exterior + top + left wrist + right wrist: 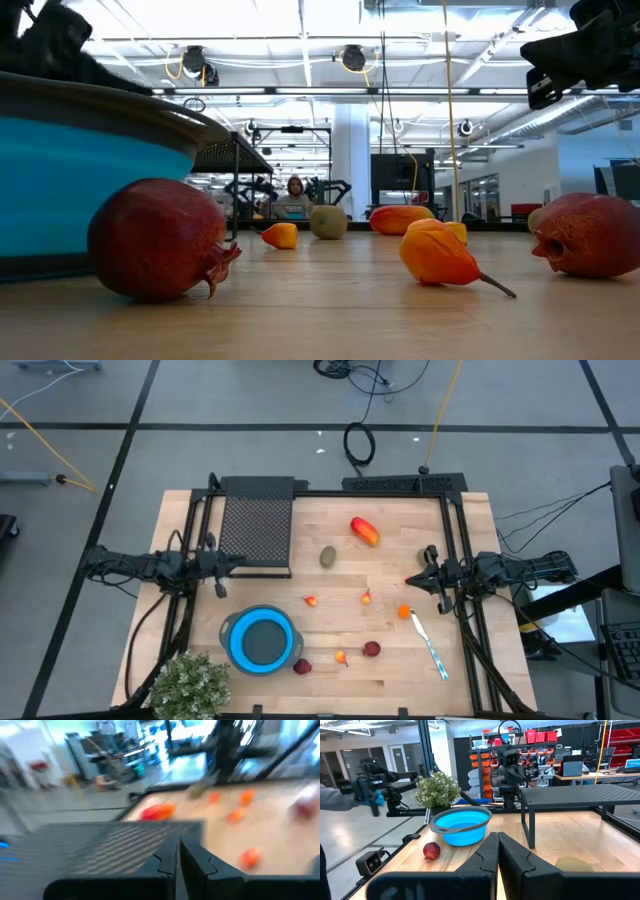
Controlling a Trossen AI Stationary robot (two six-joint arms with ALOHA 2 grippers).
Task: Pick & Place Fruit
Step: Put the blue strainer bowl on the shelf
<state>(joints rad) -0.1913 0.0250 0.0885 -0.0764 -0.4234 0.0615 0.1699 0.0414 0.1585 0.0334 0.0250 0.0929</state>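
The fruit lies scattered on the wooden table. A red-orange oblong and an olive-brown oval sit toward the far side. Two dark red balls rest near the front, with small orange bits between. My left gripper hovers shut at the table's left, beside the black rack, and is seen shut in its wrist view. My right gripper hovers shut at the right, above the orange bits, and is seen shut in its wrist view. Neither touches anything.
A blue bowl stands at the near left, with a bushy green plant at the near left corner. A black mesh rack fills the far left. A slim white and blue utensil lies near right. A black frame borders the table.
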